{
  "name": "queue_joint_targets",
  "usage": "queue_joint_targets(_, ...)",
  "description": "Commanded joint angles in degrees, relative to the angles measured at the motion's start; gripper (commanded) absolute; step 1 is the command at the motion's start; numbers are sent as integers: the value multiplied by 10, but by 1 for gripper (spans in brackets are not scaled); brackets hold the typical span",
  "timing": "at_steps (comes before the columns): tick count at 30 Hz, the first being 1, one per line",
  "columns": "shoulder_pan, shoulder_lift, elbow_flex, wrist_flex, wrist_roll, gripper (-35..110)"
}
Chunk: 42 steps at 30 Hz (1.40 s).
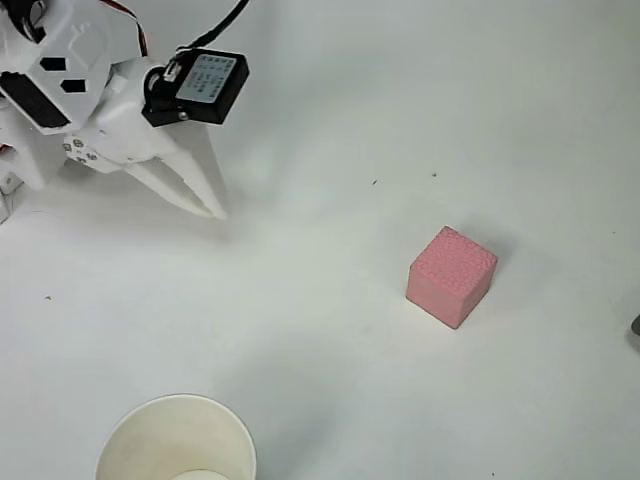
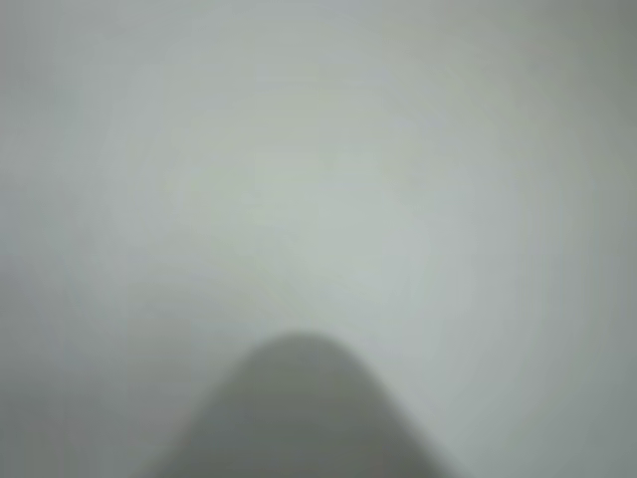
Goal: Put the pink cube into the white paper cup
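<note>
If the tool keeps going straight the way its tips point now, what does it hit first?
Probably just bare table. In the overhead view the tool points down-right with its tips together; that line seems to pass between the pink cube and the white paper cup. Height is unclear.

In the overhead view, the white paper cup (image 1: 176,440) is cut off by the bottom edge, so only the far arc of its rim and part of its cream inside show. The white arm (image 1: 70,90), up and left of the cup, runs off the top and left edges. A small dark thing (image 1: 636,326) at the right edge is too cropped to identify. The wrist view is wholly blurred: pale table (image 2: 318,179), with a dark rounded shape (image 2: 299,418) rising from the bottom edge, unidentifiable.
</note>
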Motion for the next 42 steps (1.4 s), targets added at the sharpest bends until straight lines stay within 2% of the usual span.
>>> queue_joint_targets(1, -9, -175, -247, -15, -38, 0)
queue_joint_targets(6, -13, -346, -408, -15, -53, 0)
queue_joint_targets(14, -29, -520, -547, -30, -56, 0)
queue_joint_targets(23, -43, -631, -664, -26, -58, 0)
queue_joint_targets(30, -46, -658, -691, -26, -59, 0)
queue_joint_targets(35, -46, -658, -691, -25, -60, 15)
queue_joint_targets(42, -46, -671, -701, -25, -60, 27)
